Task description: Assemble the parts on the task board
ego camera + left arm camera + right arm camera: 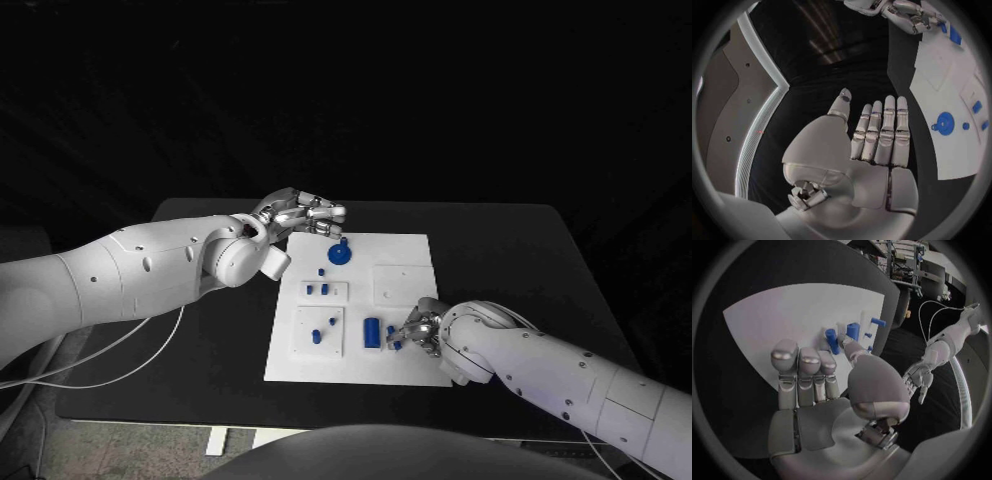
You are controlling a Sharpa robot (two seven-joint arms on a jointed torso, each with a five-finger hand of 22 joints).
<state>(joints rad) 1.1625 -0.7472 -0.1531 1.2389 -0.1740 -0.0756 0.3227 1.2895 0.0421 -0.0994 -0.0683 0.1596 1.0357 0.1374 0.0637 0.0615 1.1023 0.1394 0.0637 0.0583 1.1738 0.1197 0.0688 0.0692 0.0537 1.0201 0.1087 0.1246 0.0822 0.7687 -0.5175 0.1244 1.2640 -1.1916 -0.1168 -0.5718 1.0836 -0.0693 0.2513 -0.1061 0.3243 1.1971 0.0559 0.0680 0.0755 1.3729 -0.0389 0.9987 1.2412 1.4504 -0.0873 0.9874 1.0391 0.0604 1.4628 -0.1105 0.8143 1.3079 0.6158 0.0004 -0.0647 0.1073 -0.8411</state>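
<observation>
Left hand [300,214] empty, fingers straight, at task board [397,370] far edge; right hand [423,330] empty, fingers apart.

**Around the board: table, cable, clutter**

A black table [216,370] carried everything, its top dark and matte. A thin white cable [137,362] looped over the table's left edge near the front-left corner and trailed down off it. Beneath the front edge, a pale table leg [218,438] stood on a greyish floor [87,450]. Past the table's left side, a metal rack [903,260] with clutter stood in the background
</observation>
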